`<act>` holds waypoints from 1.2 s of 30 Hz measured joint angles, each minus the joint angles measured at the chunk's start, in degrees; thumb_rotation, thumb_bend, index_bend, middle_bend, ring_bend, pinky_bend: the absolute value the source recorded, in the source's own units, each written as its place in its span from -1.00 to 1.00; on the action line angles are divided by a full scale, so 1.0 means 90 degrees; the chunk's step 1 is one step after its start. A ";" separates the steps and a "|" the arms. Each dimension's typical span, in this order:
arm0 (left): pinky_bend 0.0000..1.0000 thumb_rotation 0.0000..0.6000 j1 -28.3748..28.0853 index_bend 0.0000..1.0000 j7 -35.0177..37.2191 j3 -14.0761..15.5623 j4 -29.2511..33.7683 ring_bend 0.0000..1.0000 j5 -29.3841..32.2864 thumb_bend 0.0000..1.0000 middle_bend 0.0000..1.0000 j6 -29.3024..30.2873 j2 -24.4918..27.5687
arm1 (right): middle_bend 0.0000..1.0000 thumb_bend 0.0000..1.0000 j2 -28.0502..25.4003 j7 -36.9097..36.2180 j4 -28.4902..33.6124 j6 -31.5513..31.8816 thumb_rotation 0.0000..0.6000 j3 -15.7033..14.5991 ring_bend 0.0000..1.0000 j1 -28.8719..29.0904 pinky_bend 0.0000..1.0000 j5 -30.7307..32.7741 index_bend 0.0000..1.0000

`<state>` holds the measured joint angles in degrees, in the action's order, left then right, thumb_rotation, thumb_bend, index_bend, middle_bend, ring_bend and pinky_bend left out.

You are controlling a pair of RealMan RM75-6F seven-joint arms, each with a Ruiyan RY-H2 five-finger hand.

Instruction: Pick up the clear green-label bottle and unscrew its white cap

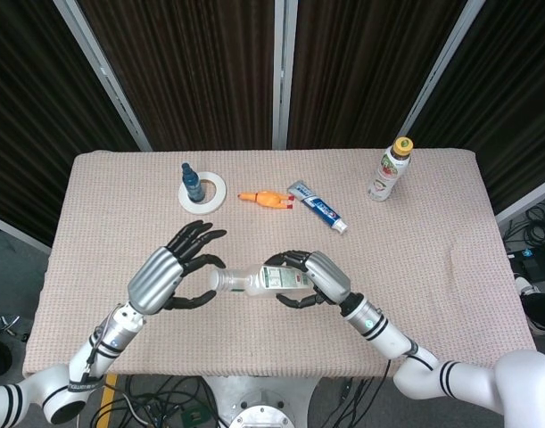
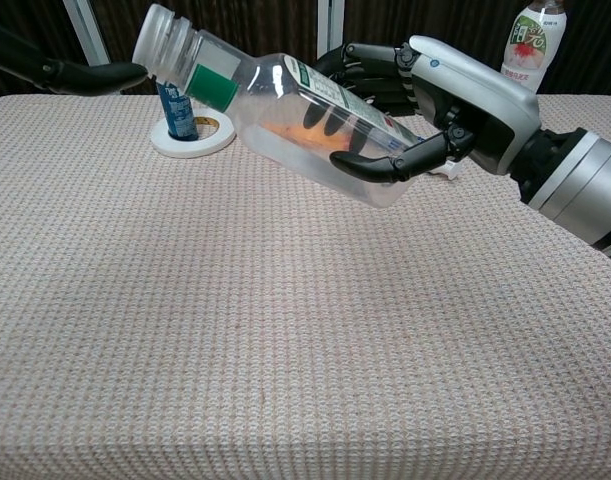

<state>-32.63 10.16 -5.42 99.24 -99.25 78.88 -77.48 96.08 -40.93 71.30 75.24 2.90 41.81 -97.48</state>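
Observation:
My right hand (image 1: 312,276) (image 2: 455,95) grips the clear green-label bottle (image 1: 259,281) (image 2: 285,110) around its body and holds it above the table, lying nearly sideways with the neck pointing left. Its white cap (image 1: 217,280) (image 2: 157,40) is on the neck. My left hand (image 1: 169,270) is spread beside the cap, with a fingertip (image 2: 110,74) just touching or nearly touching it. In the chest view only that dark finger of the left hand shows at the upper left.
At the back left a small blue bottle (image 1: 191,182) stands by a white tape roll (image 1: 204,193). An orange toy (image 1: 263,200) and a toothpaste tube (image 1: 317,207) lie mid-back. A yellow-capped drink bottle (image 1: 389,169) stands back right. The beige cloth (image 1: 254,339) covers the table.

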 measured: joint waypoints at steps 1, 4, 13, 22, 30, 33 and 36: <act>-0.97 1.00 0.0000 -0.22 -0.0003 0.0004 0.0001 -0.97 -0.0002 -0.48 -0.85 -0.0002 0.0000 | 0.05 0.17 0.0000 0.0000 0.0000 0.0009 1.00 -0.0004 -0.31 -0.0005 0.10 -0.0003 0.32; -0.97 1.00 0.0000 -0.20 -0.0002 0.0008 0.0000 -0.97 -0.0005 -0.47 -0.85 0.0000 -0.0001 | 0.05 0.16 -0.0001 0.0002 0.0001 0.0016 1.00 -0.0003 -0.31 -0.0008 0.10 -0.0003 0.32; -0.97 1.00 -0.0010 -0.15 0.0014 0.0013 -0.0009 -0.97 -0.0005 -0.42 -0.84 -0.0007 -0.0005 | 0.05 0.16 0.0003 -0.0009 0.0006 0.0025 1.00 -0.0003 -0.30 -0.0007 0.10 -0.0007 0.32; -0.97 1.00 -0.0007 -0.05 0.0101 0.0000 -0.0069 -0.97 -0.0037 -0.33 -0.80 0.0075 -0.0077 | 0.05 0.17 0.0026 0.0010 -0.0011 0.0076 1.00 0.0002 -0.30 -0.0037 0.10 0.0001 0.32; -0.97 1.00 0.0003 -0.05 0.0165 -0.0010 -0.0116 -0.97 -0.0031 -0.33 -0.80 0.0120 -0.0083 | 0.05 0.17 0.0010 0.0027 -0.0022 0.0123 1.00 0.0006 -0.30 -0.0079 0.10 0.0017 0.32; -0.97 1.00 0.0002 -0.05 0.0169 -0.0011 -0.0114 -0.97 -0.0039 -0.33 -0.80 0.0129 -0.0070 | 0.05 0.17 0.0013 0.0055 -0.0022 0.0140 1.00 0.0007 -0.30 -0.0081 0.10 0.0002 0.32; -0.97 1.00 0.0008 -0.05 0.0166 -0.0002 -0.0118 -0.97 -0.0059 -0.33 -0.80 0.0146 -0.0066 | 0.05 0.17 0.0011 0.0068 -0.0019 0.0149 1.00 0.0012 -0.30 -0.0086 0.10 0.0001 0.32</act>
<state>-32.56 11.65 -5.43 98.18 -99.78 80.19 -78.07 96.18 -40.32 71.12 76.58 3.00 41.04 -97.47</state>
